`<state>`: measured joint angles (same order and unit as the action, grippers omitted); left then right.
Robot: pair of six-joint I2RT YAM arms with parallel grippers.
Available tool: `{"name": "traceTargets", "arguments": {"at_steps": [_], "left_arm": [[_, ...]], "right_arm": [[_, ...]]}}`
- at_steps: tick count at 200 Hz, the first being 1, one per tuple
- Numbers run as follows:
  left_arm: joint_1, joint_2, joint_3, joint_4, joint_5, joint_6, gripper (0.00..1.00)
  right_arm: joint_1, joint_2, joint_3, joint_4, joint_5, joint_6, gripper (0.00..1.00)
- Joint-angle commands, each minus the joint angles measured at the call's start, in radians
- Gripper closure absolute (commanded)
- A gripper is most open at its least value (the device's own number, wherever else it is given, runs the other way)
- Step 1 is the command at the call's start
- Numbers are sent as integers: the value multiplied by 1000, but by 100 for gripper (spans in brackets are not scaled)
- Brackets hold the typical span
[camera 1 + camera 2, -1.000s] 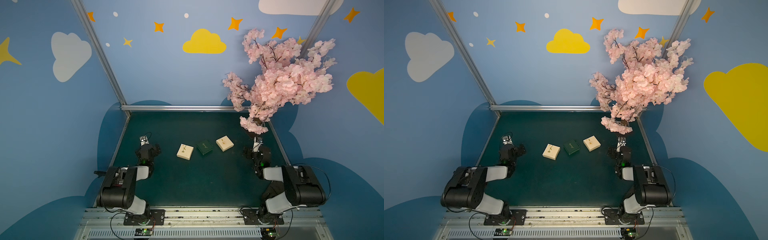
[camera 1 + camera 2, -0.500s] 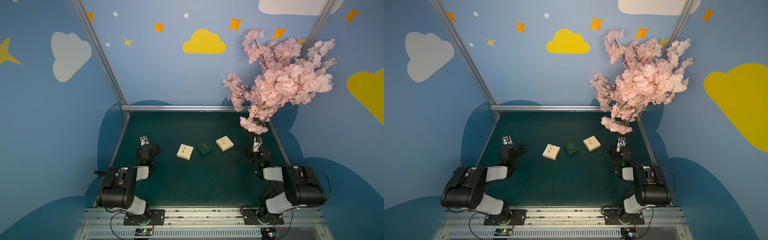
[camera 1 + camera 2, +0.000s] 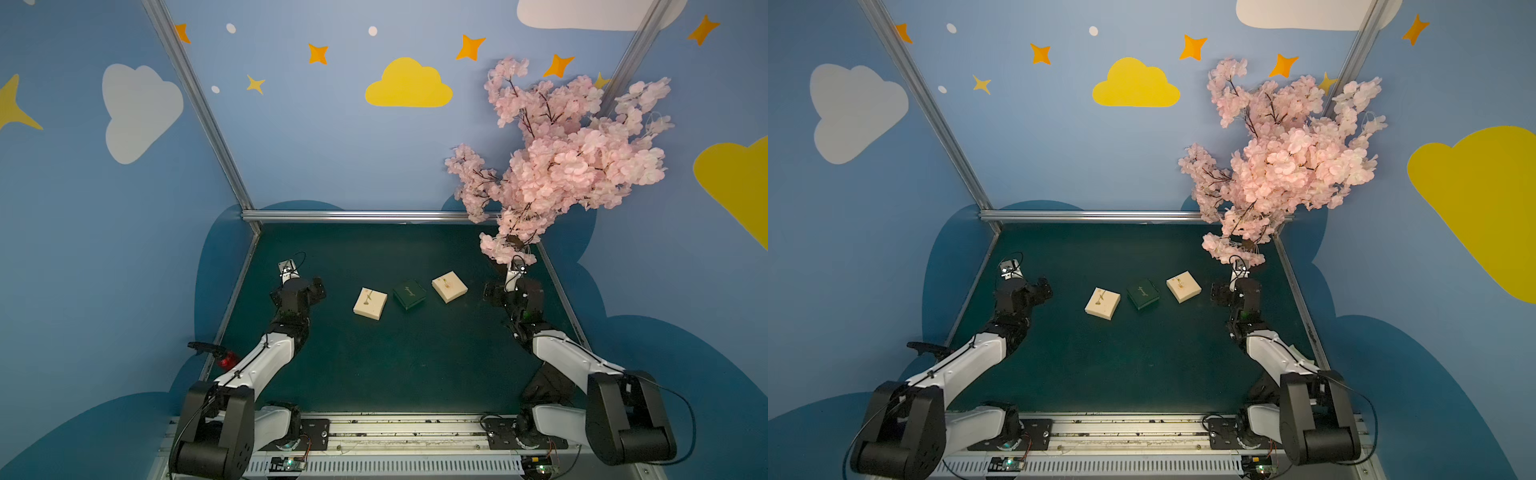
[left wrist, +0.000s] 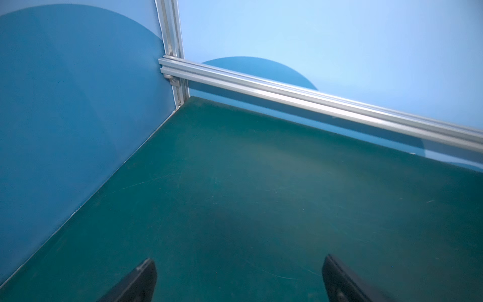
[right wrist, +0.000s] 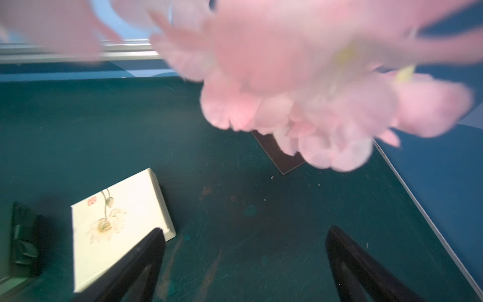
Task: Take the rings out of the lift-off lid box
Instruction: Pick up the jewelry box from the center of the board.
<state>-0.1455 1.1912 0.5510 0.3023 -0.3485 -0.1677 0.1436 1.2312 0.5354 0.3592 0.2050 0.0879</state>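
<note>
Enclosing walls (image 3: 332, 145): blue panels on aluminium posts close the far side and both flanks around the dark green box (image 3: 409, 294), the landmark for all entries.
Table (image 3: 374, 365): green mat. There is broad bare room on the robot's side of the dark green box and a narrower bare strip beyond it, up to the back rail (image 3: 374, 215).
Blossom tree (image 3: 573, 166): right of and beyond the dark green box. Its lowest sprays overhang the right wrist and blur much of that wrist's view.
Change: both arms have moved. The boxes lie as they did a second before, but a step appears to have begun.
Cream boxes: left cream box (image 3: 370, 303) and right cream box (image 3: 449, 286) flank the dark green box closely. All three lids are on.
Left gripper (image 4: 239, 260): well left of the dark green box, fingers spread, empty, over bare mat.
Right gripper (image 5: 245, 229): right of the dark green box, near the right cream box, fingers spread, empty.
Rings: not visible, presumably inside a closed box. Which box cannot be told.
</note>
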Motion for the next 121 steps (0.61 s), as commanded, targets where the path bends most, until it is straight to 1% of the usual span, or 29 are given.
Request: {"name": "traceTargets", "arguments": {"at_steps": [1, 22, 32, 51, 71, 96, 110, 121], "left_arm": [[-68, -51, 57, -260, -73, -82, 0], [-156, -88, 84, -379, -146, -162, 1], [-184, -97, 96, -427, -148, -205, 1], [-229, -92, 123, -507, -106, -269, 0], [-296, -67, 155, -572, -61, -282, 1], [-376, -25, 215, -657, -21, -271, 0], [-392, 0, 248, -690, 19, -268, 1], [-392, 21, 269, -705, 75, -272, 0]], "right_arm": [[8, -78, 62, -218, -24, 146, 3], [22, -136, 83, -332, -107, 208, 3], [29, -170, 86, -384, -135, 246, 3], [33, -224, 81, -465, -176, 316, 3], [33, -274, 50, -510, -250, 397, 3], [34, -328, -14, -497, -369, 445, 3], [39, -360, -55, -473, -425, 455, 3], [42, -385, -85, -444, -474, 455, 3]]}}
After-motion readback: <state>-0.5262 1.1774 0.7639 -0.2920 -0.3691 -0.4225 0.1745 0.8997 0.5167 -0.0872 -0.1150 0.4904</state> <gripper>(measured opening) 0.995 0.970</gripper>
